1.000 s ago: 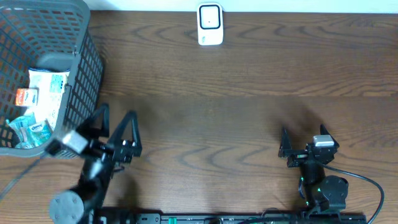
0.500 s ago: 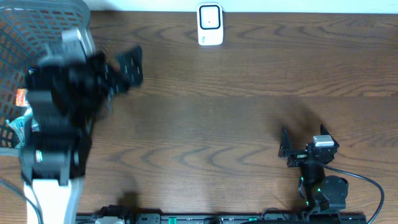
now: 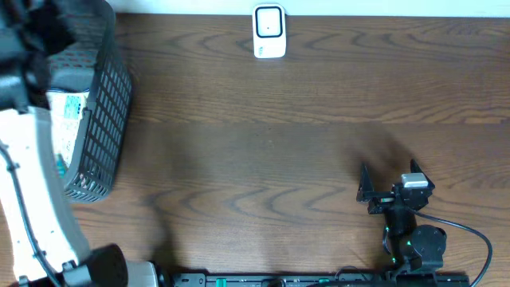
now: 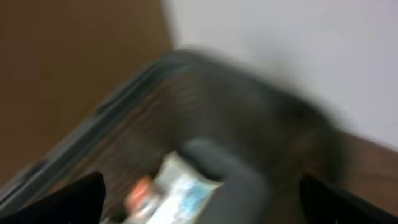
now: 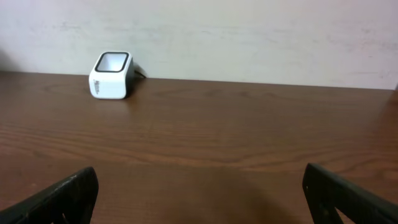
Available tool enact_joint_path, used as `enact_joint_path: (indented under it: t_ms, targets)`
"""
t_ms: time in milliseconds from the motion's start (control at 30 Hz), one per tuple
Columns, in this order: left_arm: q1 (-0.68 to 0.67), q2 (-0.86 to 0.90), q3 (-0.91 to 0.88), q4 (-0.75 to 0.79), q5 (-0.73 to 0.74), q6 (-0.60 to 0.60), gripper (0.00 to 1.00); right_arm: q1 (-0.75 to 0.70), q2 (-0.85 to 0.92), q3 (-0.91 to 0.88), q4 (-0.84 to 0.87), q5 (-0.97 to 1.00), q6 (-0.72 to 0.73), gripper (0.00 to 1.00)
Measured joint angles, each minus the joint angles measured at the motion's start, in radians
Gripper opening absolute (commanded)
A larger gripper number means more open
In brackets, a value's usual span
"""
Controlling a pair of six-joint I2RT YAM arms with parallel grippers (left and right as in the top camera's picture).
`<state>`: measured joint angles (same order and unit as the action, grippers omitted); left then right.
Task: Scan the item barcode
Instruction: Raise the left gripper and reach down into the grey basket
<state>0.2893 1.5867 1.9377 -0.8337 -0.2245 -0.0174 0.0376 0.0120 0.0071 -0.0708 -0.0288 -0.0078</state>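
A white barcode scanner (image 3: 269,32) stands at the table's far edge and also shows in the right wrist view as the scanner (image 5: 112,74). White packets with blue and orange print (image 3: 68,105) lie in the grey basket (image 3: 111,88) at far left. My left gripper (image 4: 202,200) hovers open over the basket, the view blurred, with a packet (image 4: 180,190) below it and nothing between the fingers. My right gripper (image 3: 388,177) rests open near the front right, low over bare wood, its fingertips (image 5: 68,196) wide apart.
The basket's tall mesh wall (image 3: 100,151) stands beside my left arm's white link (image 3: 32,199), which runs along the left edge. Brown wooden tabletop (image 3: 263,159) spreads between the basket and the right arm.
My left arm has swung quickly from the table's front left up and back over the basket. The right arm and the scanner have not moved.
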Motion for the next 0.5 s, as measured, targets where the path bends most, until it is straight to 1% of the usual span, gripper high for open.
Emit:
enact_joint_path:
  t_ms: [67,200,400,500]
  targets:
    - [0.082,0.023,0.0,-0.042,-0.026,0.0,0.97,0.0,0.0,0.0,0.0,0.0,0.0,0.99]
    - [0.18,0.055,0.0,-0.107,-0.051,0.006,0.98,0.0,0.0,0.0,0.0,0.0,0.0,0.99]
    - [0.229,0.123,0.0,-0.186,-0.063,0.014,0.97,0.0,0.0,0.0,0.0,0.0,0.0,0.99]
    - [0.235,0.175,-0.001,-0.194,-0.066,0.014,0.98,0.0,0.0,0.0,0.0,0.0,0.0,0.99]
